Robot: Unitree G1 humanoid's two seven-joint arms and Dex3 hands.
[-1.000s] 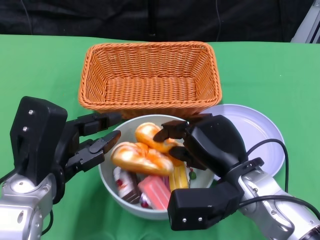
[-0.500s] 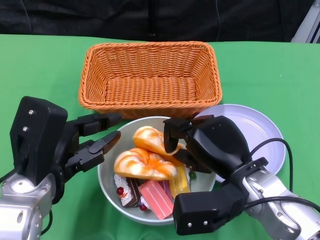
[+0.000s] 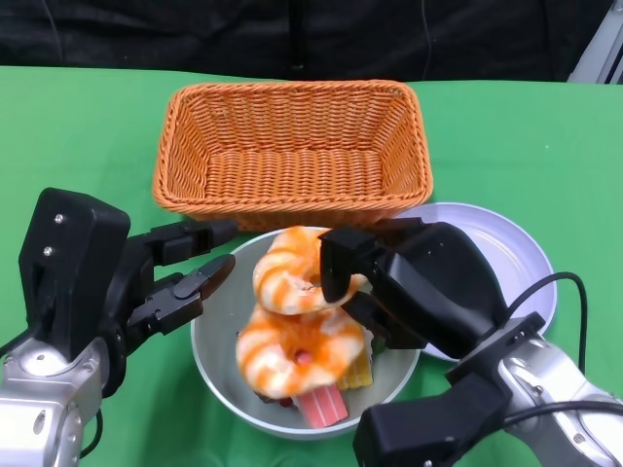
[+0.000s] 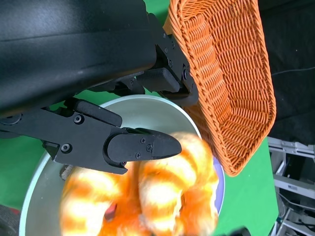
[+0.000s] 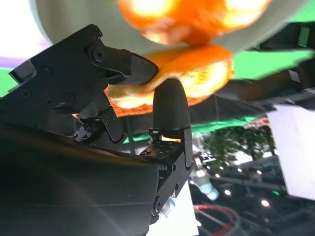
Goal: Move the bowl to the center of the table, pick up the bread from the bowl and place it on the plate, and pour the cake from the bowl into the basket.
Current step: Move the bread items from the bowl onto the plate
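Still in the bowl (image 3: 219,375) now, one bread piece (image 3: 287,270) is clamped in the right robot hand (image 3: 389,287); the plate (image 3: 506,253) waits at three o'clock. The left robot hand (image 3: 165,277) is held apart, empty.

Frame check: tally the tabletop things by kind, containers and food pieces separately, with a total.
Basket: 1
Bowl: 1
Plate: 1
Bread pieces: 2, the upper bread pinched by the right robot hand, the lower bread in the bowl
Cake pieces visible under the bread: at least 2, a pink one and a yellow one; others may be hidden
Total: at least 7
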